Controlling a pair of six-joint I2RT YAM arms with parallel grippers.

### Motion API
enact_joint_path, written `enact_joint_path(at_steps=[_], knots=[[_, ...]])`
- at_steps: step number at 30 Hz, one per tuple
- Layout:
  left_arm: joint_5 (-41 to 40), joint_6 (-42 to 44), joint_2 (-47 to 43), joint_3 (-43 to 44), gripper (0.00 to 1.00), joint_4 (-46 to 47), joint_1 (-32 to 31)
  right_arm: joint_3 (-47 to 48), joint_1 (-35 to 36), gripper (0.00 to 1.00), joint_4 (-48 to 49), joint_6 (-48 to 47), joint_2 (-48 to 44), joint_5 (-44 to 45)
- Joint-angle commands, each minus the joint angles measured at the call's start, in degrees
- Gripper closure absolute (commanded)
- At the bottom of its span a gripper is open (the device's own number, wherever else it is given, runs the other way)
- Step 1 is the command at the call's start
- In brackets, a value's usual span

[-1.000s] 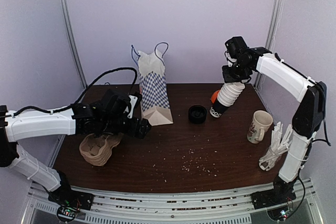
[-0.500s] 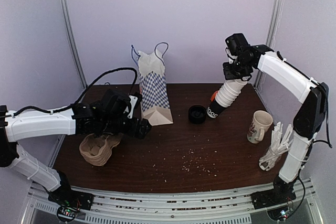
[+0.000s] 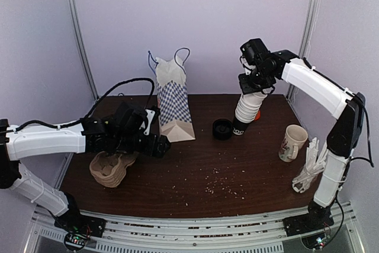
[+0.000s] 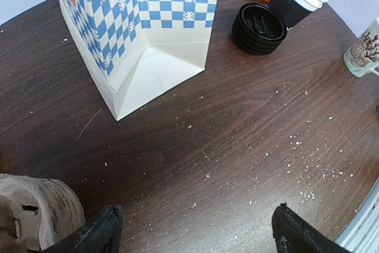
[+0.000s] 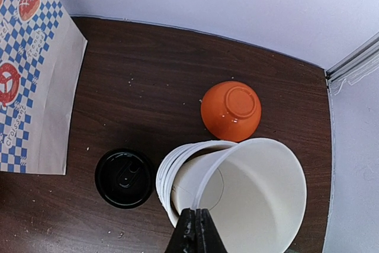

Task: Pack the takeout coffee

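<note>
Overhead, the checkered bag (image 3: 174,108) stands upright on the bench (image 3: 195,182). To the bag's right lie the black lids (image 3: 222,128), and just beyond them stands the stack of lidless cups (image 3: 246,111), with the right gripper (image 3: 252,87) at its top. The left gripper (image 3: 159,146) hangs low at the bag's front left. No lidded takeout coffee shows in any view; by my reading it has yet to be assembled from one cup and one lid.

From the left wrist, that gripper's fingers are wide apart and empty over bare wood in front of the bag.

From the right wrist, the fingers are pressed together on the top cup's rim, and an orange bowl (image 5: 231,109) lies upturned on the stack's far side from the bag. Freeing one cup likely calls for a straight pull along the stack's axis while the left gripper steadies the lower cups; otherwise the whole stack may rise or tip onto the lids.
</note>
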Motion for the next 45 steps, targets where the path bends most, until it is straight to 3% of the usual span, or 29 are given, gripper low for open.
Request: enact_joint_path(at_steps=[1, 19, 27, 33, 39, 45], knots=[[0.92, -0.68, -0.85, -1.0, 0.09, 1.37, 0.37, 2.3, 1.36, 1.0, -2.77, 0.02, 1.45, 2.18], [0.92, -1.2, -2.56, -1.75, 0.09, 1.06, 0.37, 10.46, 2.35, 1.0, -5.43, 1.47, -2.5, 4.11], [1.31, -2.69, -3.83, -1.41, 0.08, 1.29, 0.36, 14.92, 6.63, 1.0, -8.35, 1.98, -6.79, 5.87], [0.45, -5.07, -6.18, -1.76, 0.08, 2.16, 0.35, 11.13, 15.02, 1.0, -9.01, 0.39, -11.97, 4.89], [-2.25, -8.89, -11.09, -5.26, 0.08, 4.67, 0.33, -5.97, 31.13, 1.0, -3.91, 1.14, -17.58, 4.75], [-5.13, -12.27, -17.54, -10.27, 0.09, 4.7, 0.28, -16.54, 45.54, 1.0, 2.94, 4.54, -12.79, 7.35]])
